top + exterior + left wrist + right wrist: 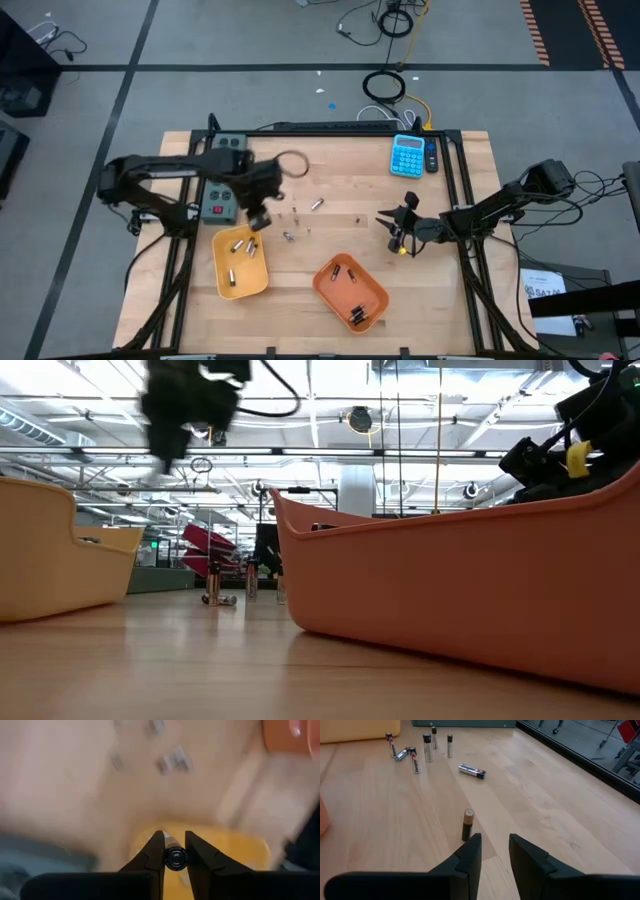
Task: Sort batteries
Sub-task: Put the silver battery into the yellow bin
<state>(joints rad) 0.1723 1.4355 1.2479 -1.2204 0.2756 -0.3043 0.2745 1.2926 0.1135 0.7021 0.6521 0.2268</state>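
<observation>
High view: the left claw (258, 218) is positioned above the yellow tray (240, 265), and the right claw (398, 232) is held over bare tabletop (330, 170). Loose batteries (316, 204) are scattered between them; others lie in the orange tray (350, 290).

Left wrist view: the fingers (152, 857) are clamped on a battery (175, 858).

Right wrist view: the fingers (470, 855) are held apart, just beside an upright battery (467, 824).

Two trays: one yellow (240, 266), one orange (350, 290). Eight loose batteries (427, 747) on the tabletop (330, 180), a ninth (175, 858) held. One blue calculator (407, 155).
</observation>
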